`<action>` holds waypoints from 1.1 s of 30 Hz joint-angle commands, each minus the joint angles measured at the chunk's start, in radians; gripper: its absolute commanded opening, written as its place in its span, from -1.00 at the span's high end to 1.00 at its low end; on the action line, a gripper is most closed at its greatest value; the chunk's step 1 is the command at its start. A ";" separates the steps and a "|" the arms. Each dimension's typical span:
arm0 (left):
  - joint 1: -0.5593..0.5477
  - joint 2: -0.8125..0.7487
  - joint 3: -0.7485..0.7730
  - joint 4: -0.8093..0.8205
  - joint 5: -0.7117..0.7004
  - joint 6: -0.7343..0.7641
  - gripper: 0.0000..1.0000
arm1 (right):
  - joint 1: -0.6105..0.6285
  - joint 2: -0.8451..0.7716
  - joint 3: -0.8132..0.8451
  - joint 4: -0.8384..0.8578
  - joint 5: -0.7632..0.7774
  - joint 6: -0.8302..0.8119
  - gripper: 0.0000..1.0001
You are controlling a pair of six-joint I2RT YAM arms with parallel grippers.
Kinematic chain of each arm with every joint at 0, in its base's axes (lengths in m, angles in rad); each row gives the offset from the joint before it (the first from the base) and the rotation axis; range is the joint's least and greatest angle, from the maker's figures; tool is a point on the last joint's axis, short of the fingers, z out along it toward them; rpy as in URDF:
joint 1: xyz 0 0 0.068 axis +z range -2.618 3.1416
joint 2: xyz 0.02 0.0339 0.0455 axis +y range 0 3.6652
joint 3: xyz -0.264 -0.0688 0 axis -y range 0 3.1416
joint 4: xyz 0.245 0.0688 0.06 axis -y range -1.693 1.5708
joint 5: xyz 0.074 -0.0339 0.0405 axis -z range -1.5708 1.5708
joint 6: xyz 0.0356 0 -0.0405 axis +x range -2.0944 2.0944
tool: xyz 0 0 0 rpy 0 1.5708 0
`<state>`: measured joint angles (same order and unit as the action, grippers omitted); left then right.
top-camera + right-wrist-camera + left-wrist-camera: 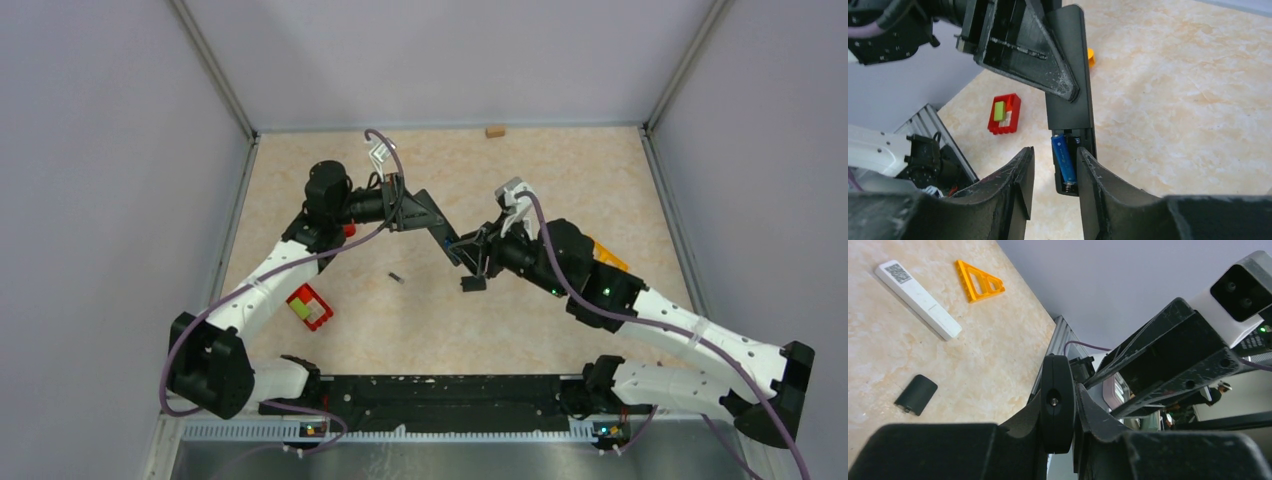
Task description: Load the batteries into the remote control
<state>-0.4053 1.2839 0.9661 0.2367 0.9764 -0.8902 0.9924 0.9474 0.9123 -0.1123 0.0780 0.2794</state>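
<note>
Remote control held off the surface – blue battery seated in its open compartment.
L: the left gripper jaws are closed on the remote's body. R: the right gripper jaws are parted, nothing gripped, set just by the compartment end – a dark battery is seen lying on the surface below.

Battery: in remote control compartment.
Loose battery: on table, 8 o'clock of remote control.
Brick: 1 o'clock, farther out.
</note>
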 commanded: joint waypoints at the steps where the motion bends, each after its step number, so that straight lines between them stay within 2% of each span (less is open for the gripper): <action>1: 0.010 -0.029 -0.024 0.089 -0.096 0.014 1.00 | 0.011 -0.054 0.059 0.008 0.166 0.234 0.16; 5: 0.014 -0.041 -0.037 0.114 -0.165 0.004 1.00 | 0.011 -0.106 0.028 -0.086 0.314 0.509 -0.20; 9: 0.016 -0.056 -0.061 0.197 -0.186 -0.051 1.00 | 0.011 -0.122 -0.015 -0.097 0.293 0.695 -0.57; 11: 0.016 -0.067 -0.074 0.230 -0.194 -0.077 1.00 | 0.010 -0.119 -0.050 -0.046 0.263 0.765 -0.65; 16: 0.017 -0.089 -0.104 0.301 -0.204 -0.136 1.00 | 0.009 -0.104 -0.145 0.132 0.196 0.898 -0.71; 23: 0.016 -0.098 -0.121 0.363 -0.178 -0.191 1.00 | 0.007 -0.084 -0.200 0.320 0.178 0.917 -0.72; 33: 0.017 -0.112 -0.123 0.407 -0.128 -0.222 1.00 | -0.045 -0.023 -0.144 0.297 0.124 0.894 -0.72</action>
<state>-0.3931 1.2087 0.8463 0.5613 0.8154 -1.0924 0.9699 0.9096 0.7147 0.1452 0.2291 1.1820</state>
